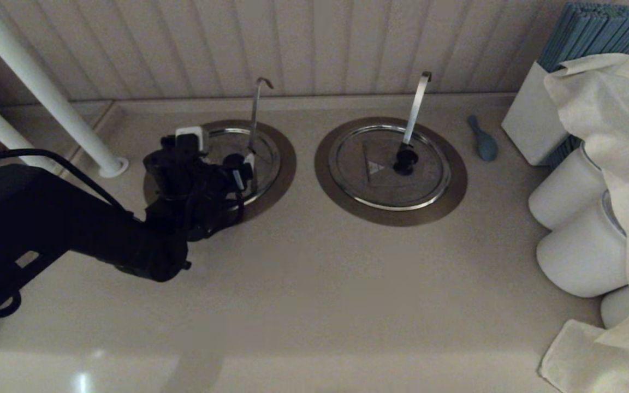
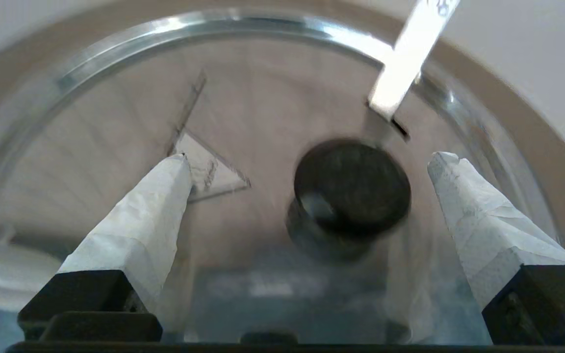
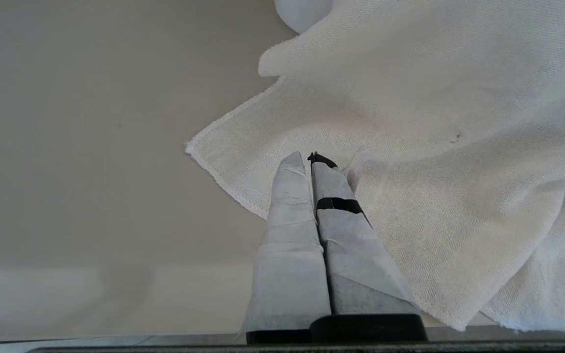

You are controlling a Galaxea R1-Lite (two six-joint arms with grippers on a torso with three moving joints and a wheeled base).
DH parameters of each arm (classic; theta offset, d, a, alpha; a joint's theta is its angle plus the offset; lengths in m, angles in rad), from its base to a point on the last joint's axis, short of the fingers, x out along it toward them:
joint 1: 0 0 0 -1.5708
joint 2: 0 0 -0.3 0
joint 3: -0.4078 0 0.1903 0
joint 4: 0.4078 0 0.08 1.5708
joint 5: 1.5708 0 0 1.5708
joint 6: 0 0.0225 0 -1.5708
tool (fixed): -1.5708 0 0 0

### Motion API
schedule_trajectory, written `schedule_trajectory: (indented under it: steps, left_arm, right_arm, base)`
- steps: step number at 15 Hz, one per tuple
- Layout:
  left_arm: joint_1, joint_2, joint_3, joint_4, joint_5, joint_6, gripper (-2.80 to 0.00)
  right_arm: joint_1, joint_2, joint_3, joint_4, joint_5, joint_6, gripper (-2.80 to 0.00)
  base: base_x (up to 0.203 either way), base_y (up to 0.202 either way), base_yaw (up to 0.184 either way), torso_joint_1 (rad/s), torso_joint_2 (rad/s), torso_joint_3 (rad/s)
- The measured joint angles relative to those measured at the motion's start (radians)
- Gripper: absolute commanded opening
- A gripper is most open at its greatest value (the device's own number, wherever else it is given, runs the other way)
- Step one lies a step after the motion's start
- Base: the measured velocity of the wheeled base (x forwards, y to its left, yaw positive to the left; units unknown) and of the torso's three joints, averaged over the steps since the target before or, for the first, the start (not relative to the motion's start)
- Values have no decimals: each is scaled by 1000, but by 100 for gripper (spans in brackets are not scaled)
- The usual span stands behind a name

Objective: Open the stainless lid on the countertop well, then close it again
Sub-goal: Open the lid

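We see the left pincer (image 2: 307,162) spread wide over the lid's (image 1: 271,150) black knob (image 2: 351,193), the right pincer (image 3: 312,159) pressed together above a white cloth (image 3: 434,147).

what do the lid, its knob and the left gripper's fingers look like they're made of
The stainless lid looks like brushed steel with a polished rim: fine grain and a bright edge glint. Its knob seems to be matte black plastic, though hard rubber is possible. The left gripper has open fingers wrapped in what looks like wrinkled pale tape over black bases.

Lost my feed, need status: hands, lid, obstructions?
Left hand open, straddling the knob of the stainless lid, lid seated. Right hand shut, idle over cloth. Nothing in the way.
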Motion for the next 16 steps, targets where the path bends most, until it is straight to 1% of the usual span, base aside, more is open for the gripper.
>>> schedule_trajectory:
  steps: [4, 16]
  left_arm:
    - [1, 17, -6, -5, 1, -1, 0]
    - [41, 30, -28, -3, -7, -8, 0]
  right_arm:
    - [0, 0, 0, 0, 0, 0, -280]
    - [0, 0, 0, 0, 1, 0, -280]
  base:
    - [0, 0, 0, 0, 0, 0]
    - [0, 0, 0, 0, 0, 0]
